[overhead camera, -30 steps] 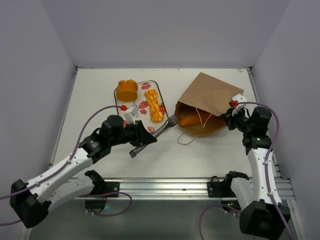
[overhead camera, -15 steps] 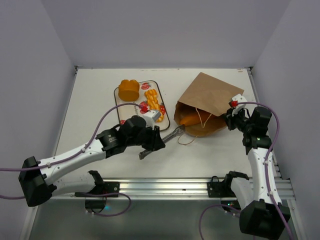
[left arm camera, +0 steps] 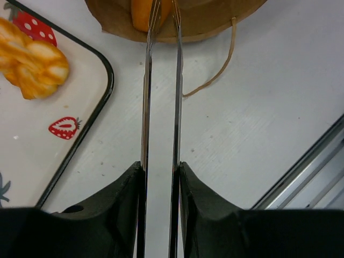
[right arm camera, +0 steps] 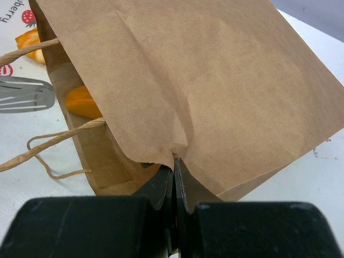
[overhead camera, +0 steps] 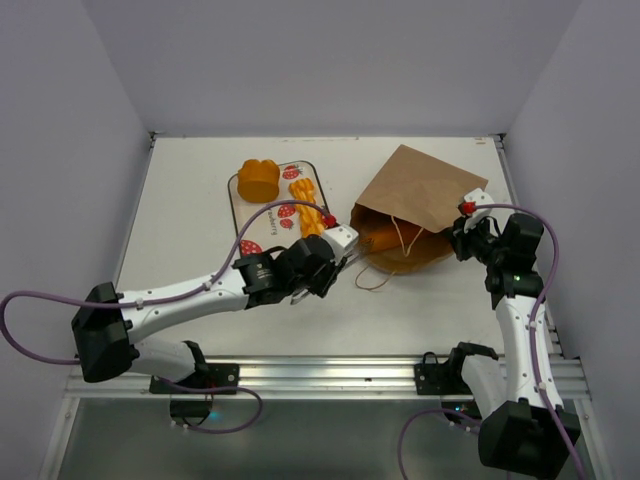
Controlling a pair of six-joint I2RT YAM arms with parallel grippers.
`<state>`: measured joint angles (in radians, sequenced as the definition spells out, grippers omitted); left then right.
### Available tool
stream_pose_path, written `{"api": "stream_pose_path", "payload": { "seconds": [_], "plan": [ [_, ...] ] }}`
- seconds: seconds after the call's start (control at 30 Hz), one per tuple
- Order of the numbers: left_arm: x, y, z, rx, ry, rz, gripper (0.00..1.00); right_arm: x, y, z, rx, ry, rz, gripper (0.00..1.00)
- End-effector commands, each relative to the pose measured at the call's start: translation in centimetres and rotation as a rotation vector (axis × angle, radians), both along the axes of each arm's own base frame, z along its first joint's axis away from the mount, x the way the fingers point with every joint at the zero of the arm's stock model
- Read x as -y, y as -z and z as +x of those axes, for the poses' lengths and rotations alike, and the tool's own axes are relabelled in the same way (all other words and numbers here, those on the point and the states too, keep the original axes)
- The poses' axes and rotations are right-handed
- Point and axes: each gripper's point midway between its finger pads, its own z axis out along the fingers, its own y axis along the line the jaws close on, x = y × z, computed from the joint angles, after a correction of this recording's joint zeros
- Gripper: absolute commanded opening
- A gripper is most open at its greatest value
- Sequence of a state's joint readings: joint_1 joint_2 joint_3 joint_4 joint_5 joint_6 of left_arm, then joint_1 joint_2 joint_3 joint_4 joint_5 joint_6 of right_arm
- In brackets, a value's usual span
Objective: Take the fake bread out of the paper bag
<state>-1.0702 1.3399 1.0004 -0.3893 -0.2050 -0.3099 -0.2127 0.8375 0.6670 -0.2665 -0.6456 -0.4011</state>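
Observation:
The brown paper bag [overhead camera: 425, 195] lies on its side, its mouth facing left. My right gripper [right arm camera: 174, 164] is shut on the bag's upper edge and holds the mouth open. One orange fake bread [right arm camera: 80, 102] lies just inside the mouth. My left gripper [left arm camera: 161, 167] is shut on silver tongs [left arm camera: 146, 107], whose tips reach the mouth at that bread [left arm camera: 141, 13]; I cannot tell whether they touch it. A round bun [overhead camera: 258, 180] and a braided loaf [overhead camera: 308, 208] lie on the strawberry tray [overhead camera: 240, 225].
One of the bag's twisted paper handles [overhead camera: 375, 280] trails onto the table in front of the mouth; the other hangs from the upper edge across the mouth. The tray's black rim [left arm camera: 110, 80] runs close to the left of the tongs. A metal rail [overhead camera: 330, 375] lines the near table edge.
My left arm has swung right from the tray's front edge, carrying the tongs until their tips meet the bag's mouth. The right arm and bag have not moved.

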Motion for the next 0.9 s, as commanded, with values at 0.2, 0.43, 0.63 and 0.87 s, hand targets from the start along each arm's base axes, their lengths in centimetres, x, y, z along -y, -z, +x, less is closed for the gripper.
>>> {"api": "stream_pose_path", "payload": {
  "seconds": [0.2,0.43,0.63,0.87],
  "plan": [
    [1.6,-3.9,3.0,0.289,0.122,0.049,0.37,0.2,-0.5,0.2,0.026,-0.004,-0.01,0.0],
    [2.2,-2.6,3.6,0.302,0.16,0.12,0.48,0.2,-0.4,0.3,0.023,-0.009,-0.008,0.0],
    [2.5,-2.3,4.1,0.308,0.15,0.135,0.49,0.2,-0.5,0.3,0.024,-0.008,-0.009,0.0],
    [2.5,-2.2,4.9,0.327,0.129,0.165,0.49,0.1,-0.5,0.2,0.024,-0.011,-0.005,0.0]
  ]
}}
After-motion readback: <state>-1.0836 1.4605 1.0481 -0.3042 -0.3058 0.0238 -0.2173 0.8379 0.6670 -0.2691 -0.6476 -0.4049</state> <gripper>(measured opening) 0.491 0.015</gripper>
